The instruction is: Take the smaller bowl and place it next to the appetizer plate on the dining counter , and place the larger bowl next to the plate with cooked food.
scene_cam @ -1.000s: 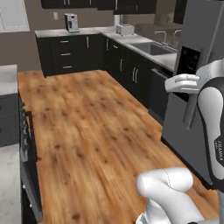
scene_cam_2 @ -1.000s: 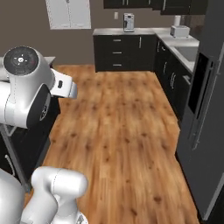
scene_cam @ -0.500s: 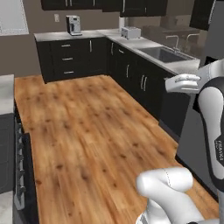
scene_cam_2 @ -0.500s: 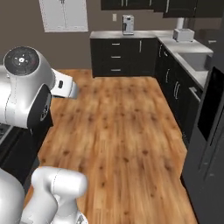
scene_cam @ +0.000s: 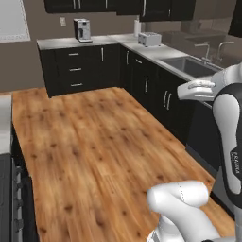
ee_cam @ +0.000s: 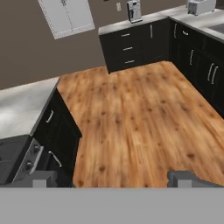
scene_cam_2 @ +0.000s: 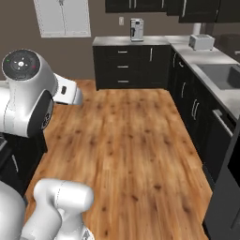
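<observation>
The smaller bowl, the larger bowl, both plates and the dining counter are out of view. In the hand view my gripper (ee_cam: 114, 179) is open, its two dark fingertips (ee_cam: 43, 179) wide apart with nothing between them. It looks down over a wooden floor (ee_cam: 140, 113) toward black cabinets. The white arm stands raised at the right of the left base view and at the left of the right base view.
Black base cabinets (scene_cam: 75, 71) line the far wall and the right side, with a coffee machine (scene_cam: 82, 29), a toaster (scene_cam: 149, 38) and a sink (scene_cam: 189, 66) on their grey top. A stove (ee_cam: 17, 162) and a grey counter (ee_cam: 22, 109) stand at the left.
The whole picture has shifted, so the camera has moved. The far cabinets look nearer and the tall dark fridge has slid off the right edge. The arm's pose and the open gripper are unchanged.
</observation>
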### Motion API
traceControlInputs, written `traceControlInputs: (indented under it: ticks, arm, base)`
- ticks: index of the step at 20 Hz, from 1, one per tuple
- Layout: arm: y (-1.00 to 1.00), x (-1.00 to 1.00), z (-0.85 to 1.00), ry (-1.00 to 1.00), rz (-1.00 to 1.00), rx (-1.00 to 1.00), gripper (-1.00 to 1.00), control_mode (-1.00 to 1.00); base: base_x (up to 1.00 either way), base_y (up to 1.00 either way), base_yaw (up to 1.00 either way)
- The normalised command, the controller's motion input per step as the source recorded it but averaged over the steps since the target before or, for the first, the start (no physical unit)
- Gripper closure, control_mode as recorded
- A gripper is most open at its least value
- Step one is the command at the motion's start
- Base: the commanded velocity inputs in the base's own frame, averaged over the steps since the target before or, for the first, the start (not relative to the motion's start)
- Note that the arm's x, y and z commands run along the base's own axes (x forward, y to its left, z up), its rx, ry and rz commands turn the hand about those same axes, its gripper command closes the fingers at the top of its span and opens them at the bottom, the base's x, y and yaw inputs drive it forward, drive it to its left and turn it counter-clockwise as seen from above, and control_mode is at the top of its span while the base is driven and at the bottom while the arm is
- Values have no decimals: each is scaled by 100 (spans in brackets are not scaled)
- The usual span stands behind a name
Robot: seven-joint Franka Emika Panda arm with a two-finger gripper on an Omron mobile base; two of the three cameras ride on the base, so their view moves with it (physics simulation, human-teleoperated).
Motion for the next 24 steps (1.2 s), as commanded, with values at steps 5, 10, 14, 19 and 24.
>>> traceControlInputs:
  ticks: [5,10,14,19,24]
  arm:
    - [0,0,0,0,0,0,-100,100]
    - [0,0,0,0,0,0,-100,100]
    - [0,0,0,0,0,0,-100,100]
    - [0,0,0,0,0,0,-100,100]
    - [0,0,0,0,0,0,-100,100]
  base:
    - [97,-30,-5]
    - [77,-27,-14]
    - [72,0,-27]
    - [94,16,-26]
    - [98,41,-32]
